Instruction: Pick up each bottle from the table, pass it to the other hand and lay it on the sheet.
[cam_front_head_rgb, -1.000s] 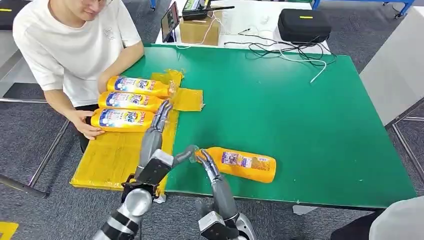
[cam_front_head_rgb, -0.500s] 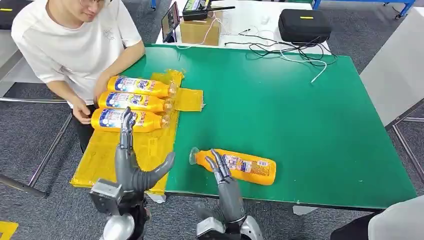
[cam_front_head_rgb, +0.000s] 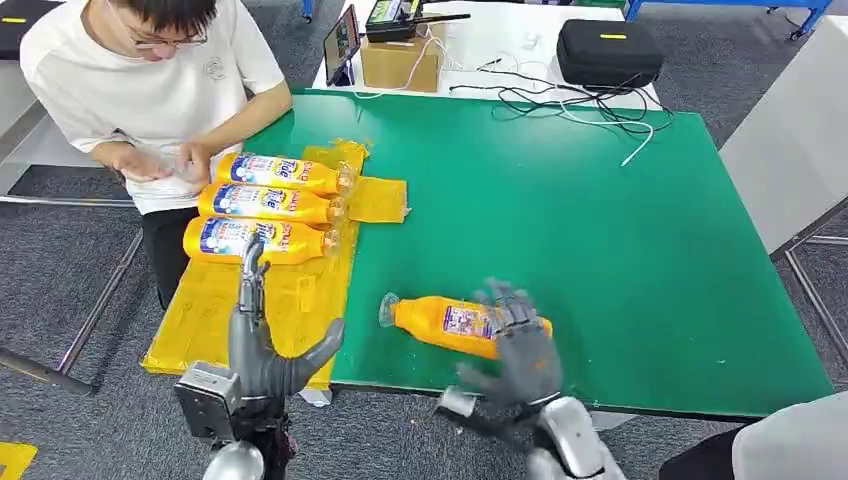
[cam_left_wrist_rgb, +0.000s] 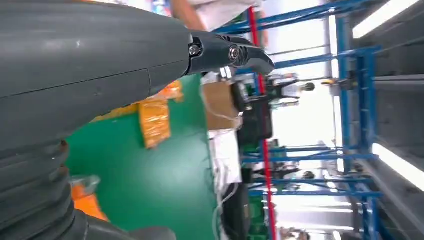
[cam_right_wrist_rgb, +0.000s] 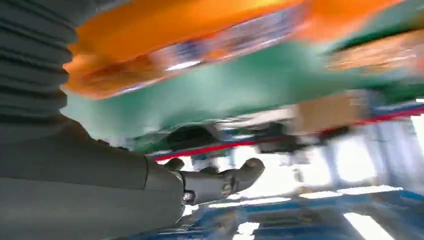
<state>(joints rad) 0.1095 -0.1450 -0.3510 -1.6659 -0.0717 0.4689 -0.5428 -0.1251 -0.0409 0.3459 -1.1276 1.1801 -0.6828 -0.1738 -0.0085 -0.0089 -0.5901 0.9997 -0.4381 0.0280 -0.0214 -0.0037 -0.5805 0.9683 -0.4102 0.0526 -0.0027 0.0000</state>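
While the green table (cam_front_head_rgb: 600, 220) and the yellow sheet (cam_front_head_rgb: 225, 315) with its three laid bottles are unchanged, the fourth bottle (cam_front_head_rgb: 445, 322) remains on the table, the right hand (cam_front_head_rgb: 520, 345) has swung over its base end, blurred, grasp indeterminate, and the left hand (cam_front_head_rgb: 262, 345) waits released.

The left hand (cam_front_head_rgb: 262, 345) stands upright at the near edge of the scene in the head view, palm side turned inward, its long fingers (cam_front_head_rgb: 251, 272) pointing up and away from the body and the thumb jutting out to the right — spread, with nothing between them. Its silver wrist drops straight down out of the picture. In the left wrist view a long finger stretches out straight. The right hand (cam_front_head_rgb: 516, 345) is blurred, raised with its back toward the camera and fingers splayed upward — holding nothing. Its silver forearm slants in from the lower right.
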